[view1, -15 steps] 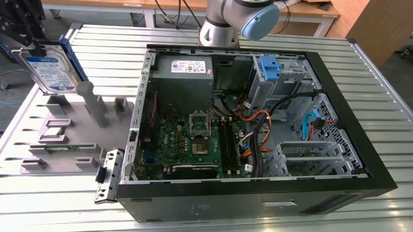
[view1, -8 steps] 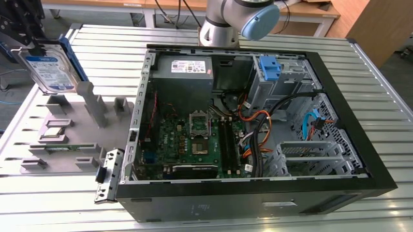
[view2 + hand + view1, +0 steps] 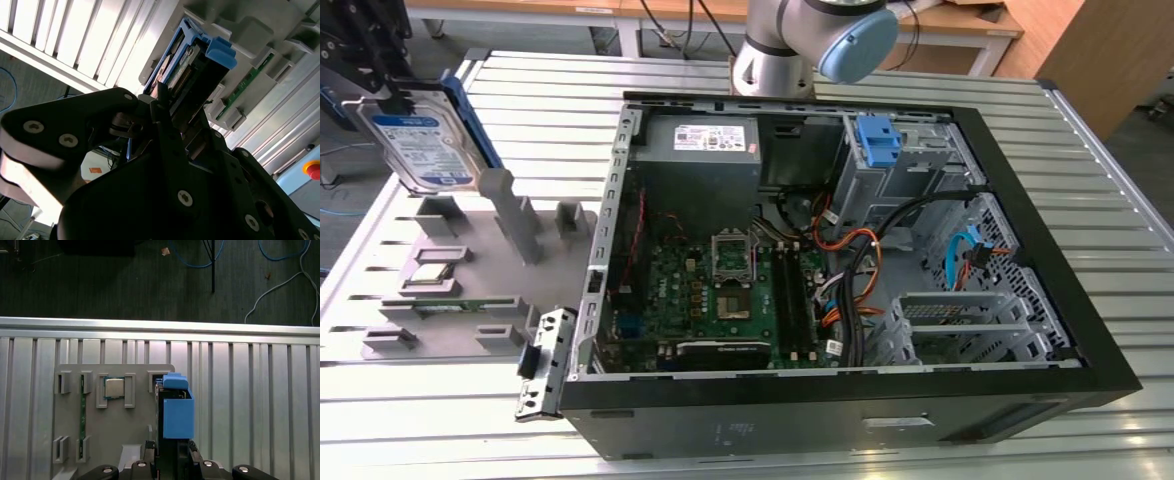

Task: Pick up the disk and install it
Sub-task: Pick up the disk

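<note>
Disk (image 3: 416, 140) upright at upper left of exterior view, gripper (image 3: 173, 455) jaws clamped on its broad faces, grey tray (image 3: 487, 275) below, open computer case (image 3: 1071, 290) centre-right.

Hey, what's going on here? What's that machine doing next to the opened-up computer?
A robot arm is holding a part beside an open computer case. Its gripper is closed on the disk, a silver drive with blue side rails. It holds the disk on edge at the grey parts tray, at the exterior view's left, beside the case. The disk is not yet in the case, so the install is not done.
</note>
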Robot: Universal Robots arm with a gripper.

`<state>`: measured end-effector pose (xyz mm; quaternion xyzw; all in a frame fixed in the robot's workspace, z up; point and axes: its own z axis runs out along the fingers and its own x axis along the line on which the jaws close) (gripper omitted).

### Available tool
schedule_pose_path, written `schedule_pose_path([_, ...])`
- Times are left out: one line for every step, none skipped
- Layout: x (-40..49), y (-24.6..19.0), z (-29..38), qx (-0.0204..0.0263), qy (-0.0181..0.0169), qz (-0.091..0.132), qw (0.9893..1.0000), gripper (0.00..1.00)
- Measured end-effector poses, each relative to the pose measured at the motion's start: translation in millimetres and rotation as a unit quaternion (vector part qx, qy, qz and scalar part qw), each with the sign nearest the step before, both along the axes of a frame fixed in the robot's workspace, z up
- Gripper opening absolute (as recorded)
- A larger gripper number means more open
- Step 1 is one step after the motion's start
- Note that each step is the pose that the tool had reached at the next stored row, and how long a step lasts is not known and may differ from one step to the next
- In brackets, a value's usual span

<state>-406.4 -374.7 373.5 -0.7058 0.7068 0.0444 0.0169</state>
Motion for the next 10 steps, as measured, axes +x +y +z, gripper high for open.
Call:
schedule_pose_path([0.0, 0.0, 0.4, 0.0000, 0.0000, 0.000, 1.0000, 0.35])
schedule_pose_path([0.0, 0.0, 0.8, 0.0000, 0.0000, 0.000, 1.0000, 0.35])
schedule_pose_path([0.0, 0.0, 1.3, 0.0000, -0.0001, 0.000, 1.0000, 0.35])
schedule_pose_path([0.0, 0.0, 2.0, 0.0000, 0.0000, 0.000, 1.0000, 0.35])
schedule_pose_path([0.1, 0.0, 2.8, 0.0000, 0.0000, 0.000, 1.0000, 0.35])
schedule_pose_path([0.1, 0.0, 3.7, 0.0000, 0.0000, 0.000, 1.0000, 0.35])
schedule_pose_path([0.0, 0.0, 4.5, 0.0001, -0.0001, 0.000, 1.0000, 0.35])
schedule_pose_path([0.0, 0.0, 5.5, 0.0000, 0.0000, 0.000, 1.0000, 0.35])
schedule_pose_path([0.0, 0.0, 6.5, 0.0000, 0.0000, 0.000, 1.0000, 0.35])
schedule_pose_path([0.0, 0.0, 7.3, 0.0001, -0.0001, 0.000, 1.0000, 0.35])
